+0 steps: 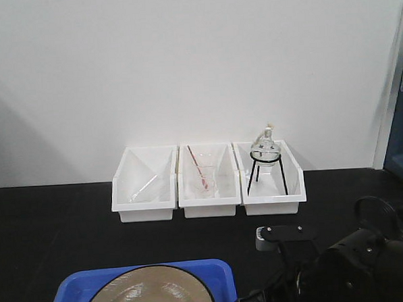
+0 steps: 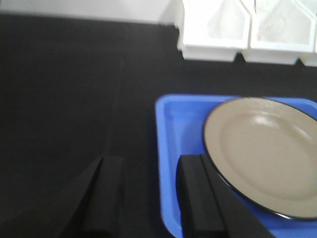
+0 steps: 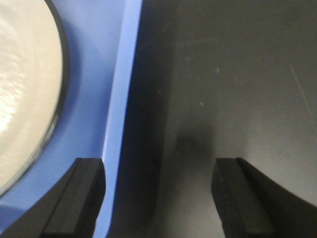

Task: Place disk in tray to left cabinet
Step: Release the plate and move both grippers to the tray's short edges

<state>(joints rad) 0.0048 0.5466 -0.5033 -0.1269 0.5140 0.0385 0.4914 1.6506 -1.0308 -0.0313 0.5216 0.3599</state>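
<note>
- The black table (image 1: 50,233) runs across the whole front view, and its left part is bare of objects.
- The left gripper (image 2: 151,198) is open. One finger (image 2: 106,193) is over the table and the other is above the inside of the tray, so the jaws stand on either side of the tray's left rim. Neither finger touches the rim.
- The blue tray (image 2: 171,148) lies flat on the table at the near edge of the front view, in front of the bins and well apart from them.
- The tan plate (image 2: 262,153) with its thin black edge lies flat inside the tray and fills most of it.
- The right gripper (image 3: 161,198) is also open. Its jaws stand on either side of the tray's right rim, one finger on the tray side and the other over the table. It holds nothing.
- The black right arm (image 1: 356,264) sits low at the right of the front view, beside the tray.
- Three white bins stand side by side against the white wall (image 1: 183,57).
- The left bin (image 1: 145,205) holds a clear glass piece too faint to name.
- The middle bin (image 1: 209,203) holds a small glass (image 1: 204,183) with a red rod (image 1: 197,163) leaning in it.
- The right bin (image 1: 272,200) holds a round flask (image 1: 265,147) sitting upright on a black stand (image 1: 267,171).
</note>
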